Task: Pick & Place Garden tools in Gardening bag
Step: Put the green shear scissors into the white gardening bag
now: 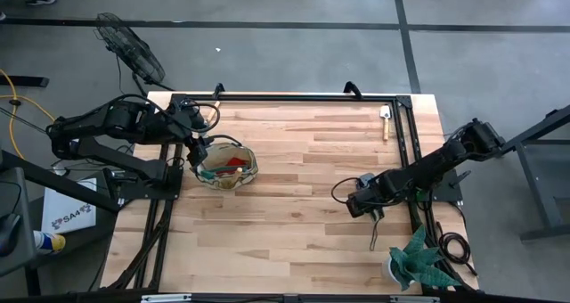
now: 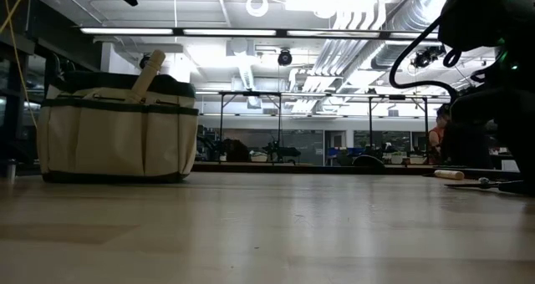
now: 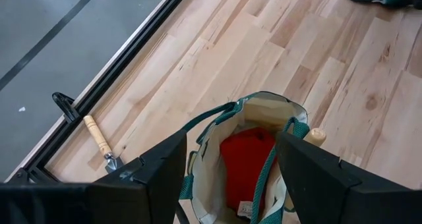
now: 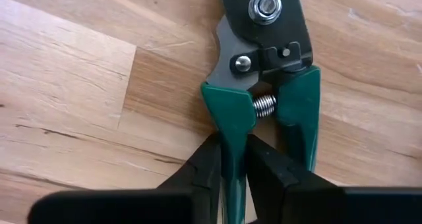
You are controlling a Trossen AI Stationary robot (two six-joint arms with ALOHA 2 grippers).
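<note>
Right gripper (image 4: 227, 168) pinches one green handle of the stiff, spring-loaded pruning shears (image 4: 264, 85) near the table's right edge; likely to pivot, so grip near the spring

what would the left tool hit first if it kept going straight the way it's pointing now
Most likely the gardening bag. The left tool hangs open over its mouth, so going straight on it would probably meet the red folded item lying inside first, though how far down that sits is hard to judge.
</note>
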